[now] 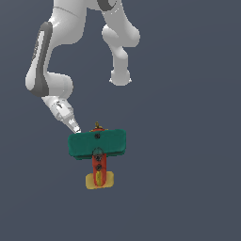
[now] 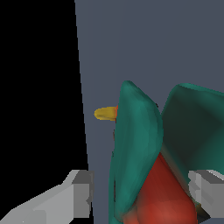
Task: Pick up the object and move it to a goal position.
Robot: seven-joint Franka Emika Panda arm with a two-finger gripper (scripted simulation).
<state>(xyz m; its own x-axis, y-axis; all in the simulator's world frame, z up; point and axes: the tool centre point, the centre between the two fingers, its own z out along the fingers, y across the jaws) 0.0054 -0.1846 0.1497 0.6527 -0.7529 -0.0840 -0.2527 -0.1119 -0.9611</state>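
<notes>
The object is a small toy airplane (image 1: 97,143) lying flat on the floor, with a broad teal wing, a red-orange body, a yellow tail (image 1: 100,180) and a small nose (image 1: 97,125). My gripper (image 1: 75,128) comes down at a slant to the wing's corner on the exterior view's left. In the wrist view the airplane (image 2: 135,140) fills the space between my two grey fingers (image 2: 78,192), with a yellow tip (image 2: 106,113) poking out behind the wing. The gripper (image 2: 140,192) is open, straddling wing and body, and a gap shows beside one finger.
The floor (image 1: 188,179) is a plain dark blue-grey surface. The arm's white links (image 1: 49,75) hang over the far part of the scene. A black area (image 2: 39,87) fills one side of the wrist view.
</notes>
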